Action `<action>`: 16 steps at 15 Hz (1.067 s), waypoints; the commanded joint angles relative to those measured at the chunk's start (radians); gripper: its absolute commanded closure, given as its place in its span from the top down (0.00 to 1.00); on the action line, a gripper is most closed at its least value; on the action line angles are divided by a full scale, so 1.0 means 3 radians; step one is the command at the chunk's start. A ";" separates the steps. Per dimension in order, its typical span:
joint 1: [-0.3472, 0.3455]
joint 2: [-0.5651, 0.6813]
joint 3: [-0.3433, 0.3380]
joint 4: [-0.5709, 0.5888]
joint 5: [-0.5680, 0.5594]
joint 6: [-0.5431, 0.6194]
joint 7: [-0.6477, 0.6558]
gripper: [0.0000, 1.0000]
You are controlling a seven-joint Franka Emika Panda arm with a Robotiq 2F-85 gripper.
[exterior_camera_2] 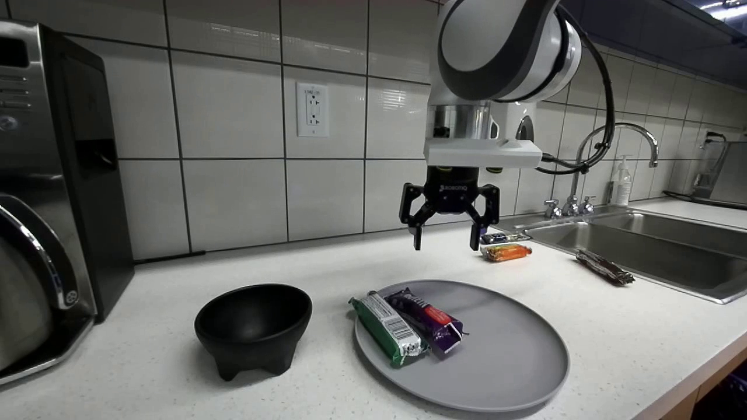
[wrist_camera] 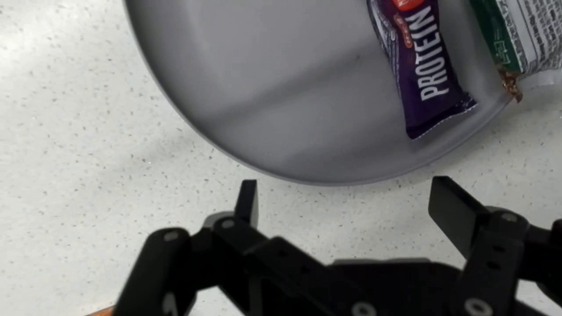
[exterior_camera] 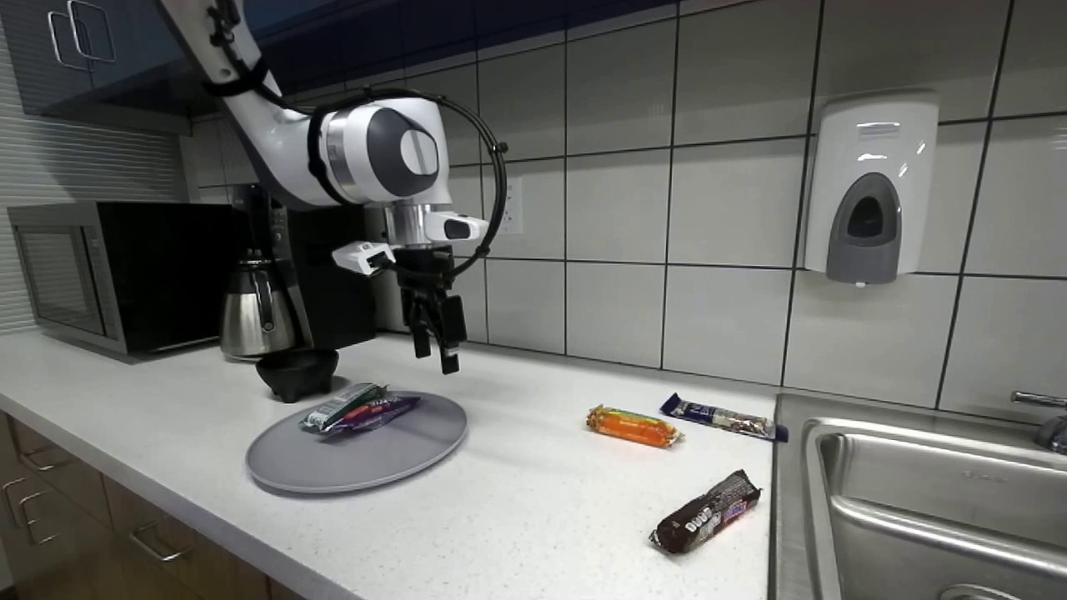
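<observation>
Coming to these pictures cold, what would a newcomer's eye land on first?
Probably the black gripper, hanging open and empty above the counter. Next comes the round gray plate on that counter, bearing a green-and-white bar and a purple bar. The bright orange bar also stands out, lying on the counter between plate and sink.

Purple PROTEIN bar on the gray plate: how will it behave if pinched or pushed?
The purple bar likely slides readily: it looks glossy and lies on a smooth-looking plate. Rolling seems unlikely, as it looks flattish. Its thin crimped end may fold if pinched.
</observation>
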 commanded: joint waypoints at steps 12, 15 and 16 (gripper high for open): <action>-0.0334 -0.0135 -0.0198 0.0040 0.0054 -0.0241 0.0489 1.00; -0.0404 -0.0115 -0.0255 0.0053 0.0057 -0.0223 0.0515 1.00; -0.0427 -0.0103 -0.0275 0.0060 0.0059 -0.0217 0.0512 1.00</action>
